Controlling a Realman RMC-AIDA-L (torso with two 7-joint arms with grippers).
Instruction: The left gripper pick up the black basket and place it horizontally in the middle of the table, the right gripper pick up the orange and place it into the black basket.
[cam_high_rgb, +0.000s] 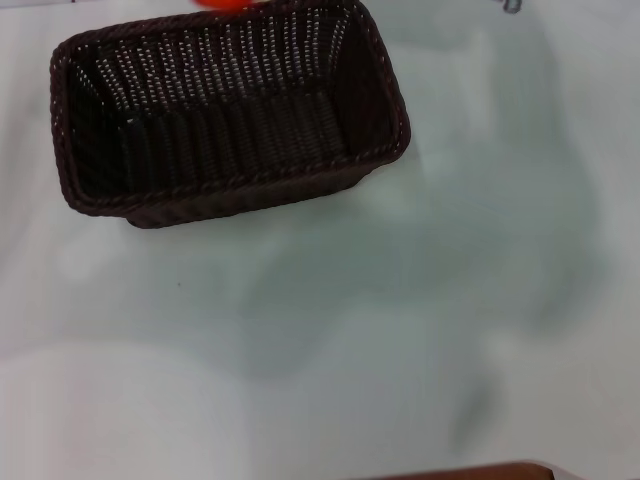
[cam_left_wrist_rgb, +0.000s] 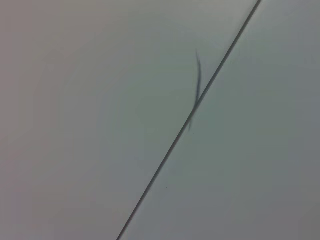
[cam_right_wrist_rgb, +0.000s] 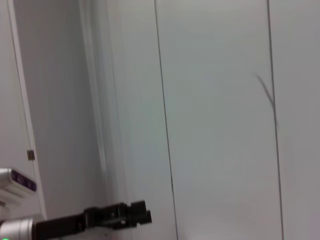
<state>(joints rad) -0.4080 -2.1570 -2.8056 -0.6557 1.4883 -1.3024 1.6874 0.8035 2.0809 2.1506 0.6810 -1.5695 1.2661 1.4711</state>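
The dark woven wicker basket (cam_high_rgb: 225, 115) sits on the glossy white table (cam_high_rgb: 400, 330) – the red-orange fruit (cam_high_rgb: 222, 4) peeks behind it. The left gripper's jaws are wide open, the right's nearly shut.

Indoor robot test room or laboratory. A bare glossy white table (cam_high_rgb: 400, 330) carries only a black basket (cam_high_rgb: 225, 110), with an orange (cam_high_rgb: 222, 3) just beyond the basket's far rim. Plain pale wall panels (cam_right_wrist_rgb: 215, 125) with thin seams surround a robot arm (cam_right_wrist_rgb: 75, 222).

The black basket (cam_high_rgb: 230, 110) sits on the table (cam_high_rgb: 400, 330), far and left of me. The orange (cam_high_rgb: 222, 3) lies just behind it.
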